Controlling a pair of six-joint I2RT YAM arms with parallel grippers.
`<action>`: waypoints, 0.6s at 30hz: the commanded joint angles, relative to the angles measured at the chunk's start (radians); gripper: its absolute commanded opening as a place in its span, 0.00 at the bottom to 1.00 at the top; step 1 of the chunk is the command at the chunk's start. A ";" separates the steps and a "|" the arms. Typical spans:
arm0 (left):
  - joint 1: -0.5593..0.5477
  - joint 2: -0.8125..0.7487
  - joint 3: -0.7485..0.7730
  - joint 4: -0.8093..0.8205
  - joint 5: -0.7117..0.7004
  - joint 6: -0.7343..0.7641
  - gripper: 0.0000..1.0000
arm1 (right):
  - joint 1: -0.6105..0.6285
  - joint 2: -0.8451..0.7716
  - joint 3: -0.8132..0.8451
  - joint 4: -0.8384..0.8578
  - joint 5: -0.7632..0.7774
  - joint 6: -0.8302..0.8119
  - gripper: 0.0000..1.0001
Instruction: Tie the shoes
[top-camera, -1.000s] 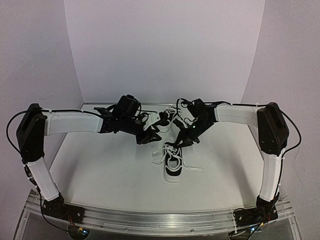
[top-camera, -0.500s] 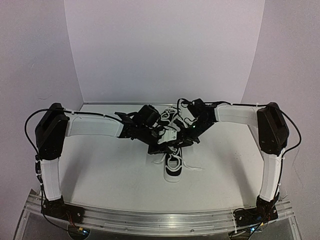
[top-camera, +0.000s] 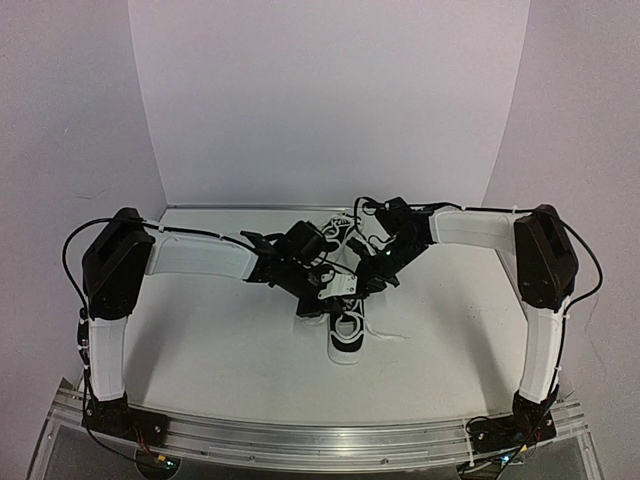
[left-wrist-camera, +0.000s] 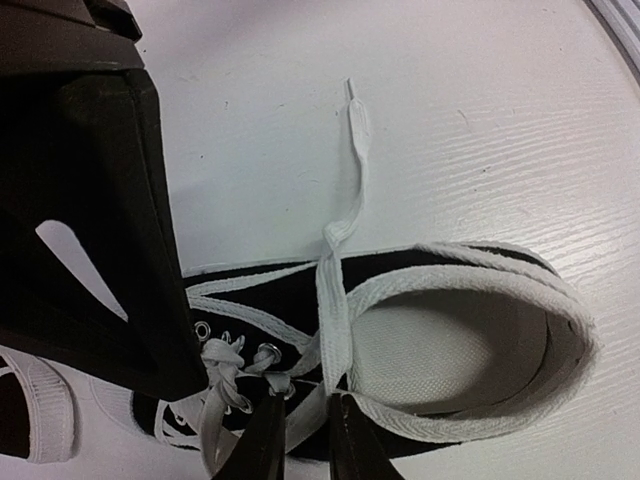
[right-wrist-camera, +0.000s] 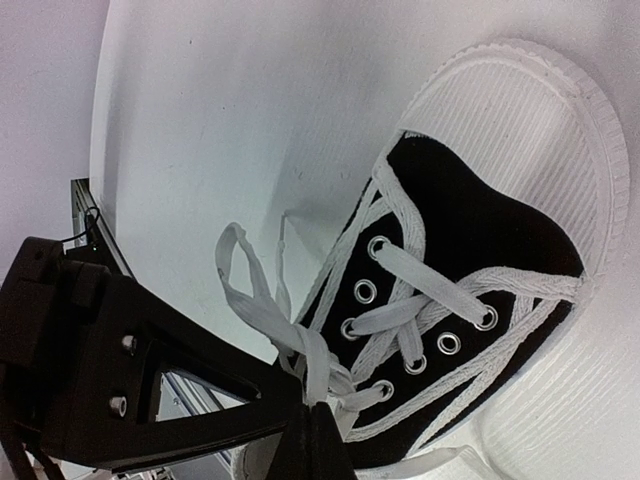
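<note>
Sneaker (top-camera: 347, 338) lies heel toward the bases; both grippers, left (left-wrist-camera: 305, 430) and right (right-wrist-camera: 318, 425), pinch its laces (left-wrist-camera: 334, 300).

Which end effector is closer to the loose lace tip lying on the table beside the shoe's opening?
Left. The left end effector sits at the shoe, closing on the very lace that ends in that tip. The right end effector pinches a loop on the shoe's other side.

Two black sneakers (top-camera: 347, 325) on table (top-camera: 200, 330). Two arms, one gripper each: left gripper (top-camera: 335, 290), right gripper (top-camera: 372, 283).
</note>
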 joint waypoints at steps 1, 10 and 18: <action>0.001 -0.020 0.004 0.001 -0.057 -0.018 0.11 | -0.004 0.005 0.012 0.013 -0.018 -0.006 0.00; 0.000 -0.032 0.008 0.119 -0.064 -0.194 0.00 | -0.007 0.008 0.013 0.015 -0.039 0.001 0.00; 0.004 -0.004 -0.009 0.173 -0.079 -0.390 0.00 | -0.014 -0.001 0.008 0.023 -0.058 0.015 0.00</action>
